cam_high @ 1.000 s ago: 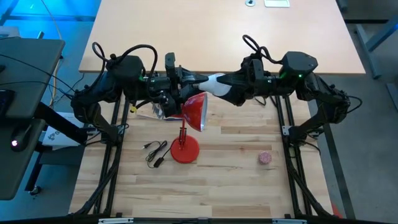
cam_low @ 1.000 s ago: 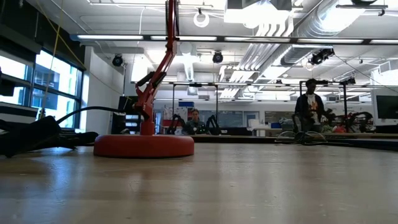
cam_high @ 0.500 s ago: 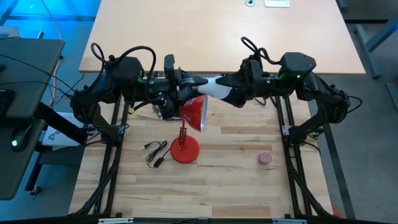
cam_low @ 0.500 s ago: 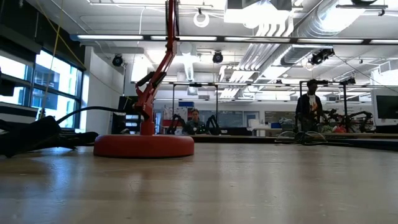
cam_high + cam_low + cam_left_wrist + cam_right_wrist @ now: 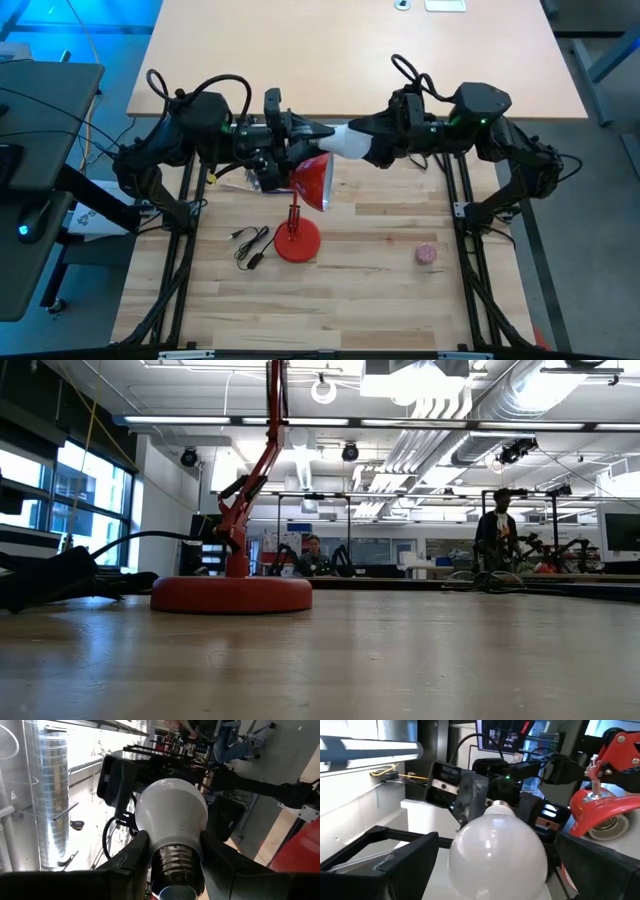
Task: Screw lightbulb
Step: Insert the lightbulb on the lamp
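The left gripper (image 5: 300, 133) pinches the lightbulb (image 5: 171, 817) by its screw base, aloft above the table's (image 5: 400, 250) far edge, beside the red lamp's (image 5: 312, 180) shade; presumably a handover, since the right gripper (image 5: 352, 140) has its fingers (image 5: 402, 860) spread wide around the globe without clamping. Count: one lightbulb, one lamp, one pink ball (image 5: 427, 254), two grippers.

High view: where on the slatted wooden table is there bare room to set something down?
Free: the near strip in front of the red desk lamp's round base, and between it and the small pink ball. Crowded: the far edge, where both grippers meet at the white lightbulb over the red shade.
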Motion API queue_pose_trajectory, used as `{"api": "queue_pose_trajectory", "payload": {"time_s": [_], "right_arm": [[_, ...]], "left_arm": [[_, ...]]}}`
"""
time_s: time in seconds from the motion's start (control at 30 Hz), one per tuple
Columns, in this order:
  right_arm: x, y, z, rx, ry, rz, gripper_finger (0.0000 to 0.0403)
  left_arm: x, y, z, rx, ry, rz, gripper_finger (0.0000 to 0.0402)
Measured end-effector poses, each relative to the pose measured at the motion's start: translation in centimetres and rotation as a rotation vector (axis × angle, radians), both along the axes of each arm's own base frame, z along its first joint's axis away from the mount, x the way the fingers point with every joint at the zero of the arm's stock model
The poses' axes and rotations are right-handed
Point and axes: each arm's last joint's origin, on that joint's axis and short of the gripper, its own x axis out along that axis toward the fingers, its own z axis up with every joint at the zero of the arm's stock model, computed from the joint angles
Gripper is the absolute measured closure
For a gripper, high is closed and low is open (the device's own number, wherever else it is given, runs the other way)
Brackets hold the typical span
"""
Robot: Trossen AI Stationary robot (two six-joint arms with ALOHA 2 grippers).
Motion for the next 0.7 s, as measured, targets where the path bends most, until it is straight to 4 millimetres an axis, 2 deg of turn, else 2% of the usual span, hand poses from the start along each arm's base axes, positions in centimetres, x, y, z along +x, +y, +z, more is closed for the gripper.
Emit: {"api": "queue_pose_trajectory", "payload": {"time_s": [0.37, 0.7], "right_arm": [[0.8, 0.2, -0.2, 0.013, -0.016, 0.043, 0.0009], [1.4, 0.0, -0.3, -0.007, -0.031, 0.047, 0.0009]], "left_arm": [[0.2, 0.8, -0.1, -0.019, 0.0, 0.031, 0.0274], [0.6, 0.8, -0.3, -0.017, 0.011, 0.033, 0.0274]]}}
